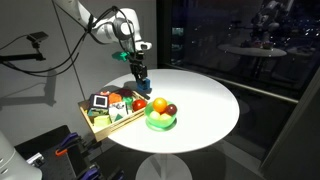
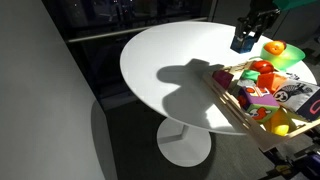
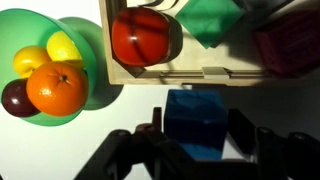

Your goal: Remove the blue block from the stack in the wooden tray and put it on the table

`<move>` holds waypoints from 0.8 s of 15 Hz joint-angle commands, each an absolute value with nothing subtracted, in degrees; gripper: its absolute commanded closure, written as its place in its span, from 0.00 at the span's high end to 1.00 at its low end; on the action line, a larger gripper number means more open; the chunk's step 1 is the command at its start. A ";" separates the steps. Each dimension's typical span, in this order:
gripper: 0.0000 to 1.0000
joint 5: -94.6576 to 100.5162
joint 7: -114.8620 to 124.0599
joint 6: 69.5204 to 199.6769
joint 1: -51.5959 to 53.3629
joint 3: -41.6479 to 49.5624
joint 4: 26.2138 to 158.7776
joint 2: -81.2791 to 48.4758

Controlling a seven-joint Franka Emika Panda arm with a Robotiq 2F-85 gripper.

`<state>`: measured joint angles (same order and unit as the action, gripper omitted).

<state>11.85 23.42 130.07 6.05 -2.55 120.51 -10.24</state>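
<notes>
Just outside the wooden tray's [image 3: 180, 76] rim, the gripper [image 3: 196, 128] opens around the blue block [image 3: 194, 112], squarish with no clear long axis, its lower part hidden.

A round white pedestal table [image 2: 170, 60] stands beside dark windows [image 1: 250, 40].

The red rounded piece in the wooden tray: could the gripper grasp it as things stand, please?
Probably not yet. The gripper hangs just outside the wooden tray with its jaws opening around the blue block, so they have no room for it. The red rounded piece itself lies uncovered from above.
</notes>
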 commanded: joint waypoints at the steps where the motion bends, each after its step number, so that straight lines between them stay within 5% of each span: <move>1: 0.99 13.72 26.44 129.81 6.90 -1.71 119.17 -10.52; 12: 1.00 7.97 18.48 117.77 6.58 -3.72 121.21 -6.13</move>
<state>10.30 21.64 122.22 6.63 -3.26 120.21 -9.21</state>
